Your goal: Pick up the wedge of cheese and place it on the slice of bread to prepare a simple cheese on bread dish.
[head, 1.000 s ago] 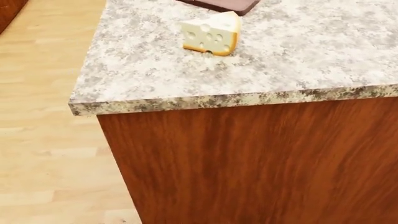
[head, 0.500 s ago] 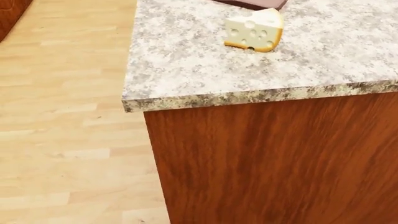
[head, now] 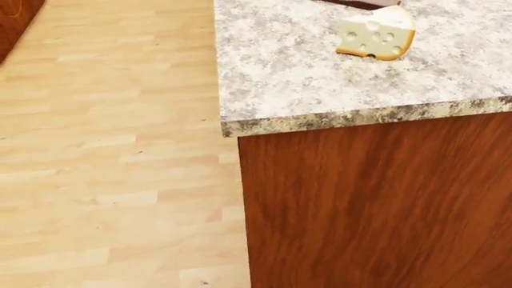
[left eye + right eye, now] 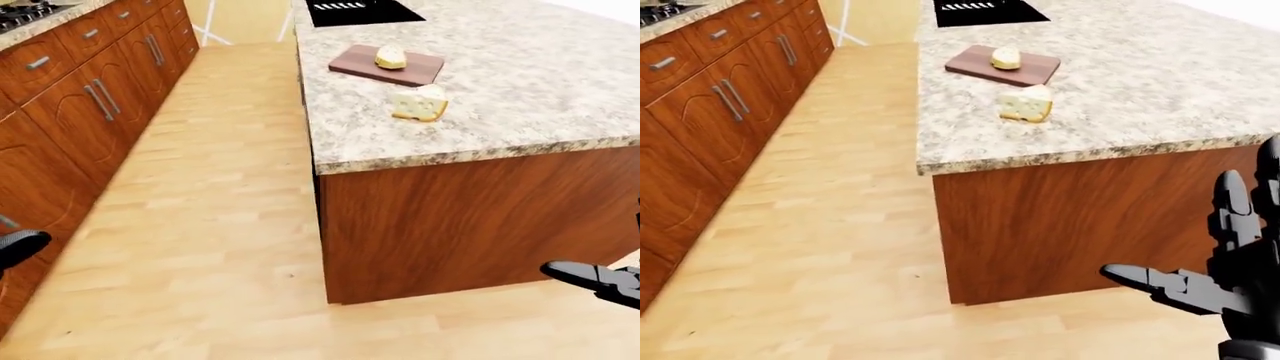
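The wedge of cheese [image 4: 421, 103] is pale yellow with holes and lies on the granite island counter [image 4: 520, 90] near its left corner. It also shows in the head view [image 3: 376, 33]. Just above it in the left-eye view a slice of bread [image 4: 390, 56] rests on a dark wooden cutting board [image 4: 352, 63]. My right hand [image 4: 1230, 262] is low at the right edge of the right-eye view, fingers spread open and empty, level with the island's wooden side. My left hand [image 4: 18, 246] shows only as a dark tip at the left edge.
Wooden base cabinets [image 4: 80, 97] run along the left, with a wood floor aisle [image 4: 220, 195] between them and the island. A black cooktop [image 4: 360, 10] is set in the counter beyond the board. The island's wooden side panel [image 4: 470, 217] faces me.
The whole head view has shifted: the counter corner and cheese slid right in the picture, so the camera moved left. The cheese itself has not moved on the counter.
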